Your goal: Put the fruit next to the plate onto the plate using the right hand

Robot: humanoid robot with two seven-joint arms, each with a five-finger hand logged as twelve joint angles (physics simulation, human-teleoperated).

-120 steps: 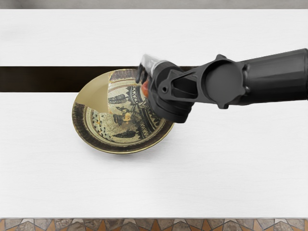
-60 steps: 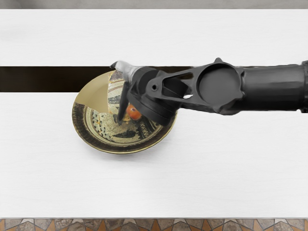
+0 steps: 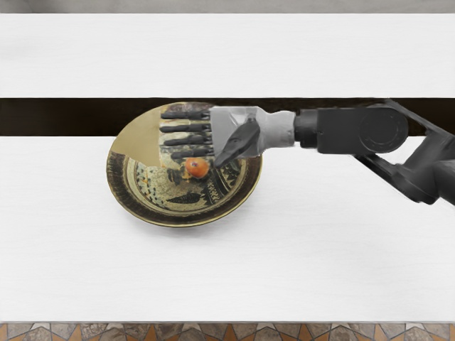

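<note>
Lying in the well of the shallow gold-and-black painted plate point(image 3: 142, 138), the small round red-orange fruit point(image 3: 197, 168) is seen free of any grasp. The robot's grey-and-black right hand point(image 3: 222, 131) is held flat above the plate's far half, its four fingers point(image 3: 181, 128) stretched out and spread apart toward the left, with nothing gripped. The thumb point(image 3: 237, 144) is angled down, its tip just beside the fruit; whether they touch cannot be told. The plate is set on the white table point(image 3: 320, 249), its far rim overlapping a dark band point(image 3: 57, 117).
</note>
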